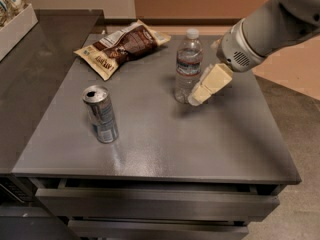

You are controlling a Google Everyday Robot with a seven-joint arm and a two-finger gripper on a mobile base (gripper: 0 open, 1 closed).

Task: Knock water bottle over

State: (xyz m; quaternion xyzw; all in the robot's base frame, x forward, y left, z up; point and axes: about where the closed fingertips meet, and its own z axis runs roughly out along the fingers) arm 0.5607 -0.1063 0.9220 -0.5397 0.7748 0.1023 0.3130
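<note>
arm: reaches in from upper right | pincer: cream-coloured, angled down-left, just right of centre

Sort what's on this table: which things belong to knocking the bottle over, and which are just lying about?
Job in hand:
water bottle, upright
gripper, beside the bottle's middle

Lying about:
drink can, upright
snack bag, lying flat
</note>
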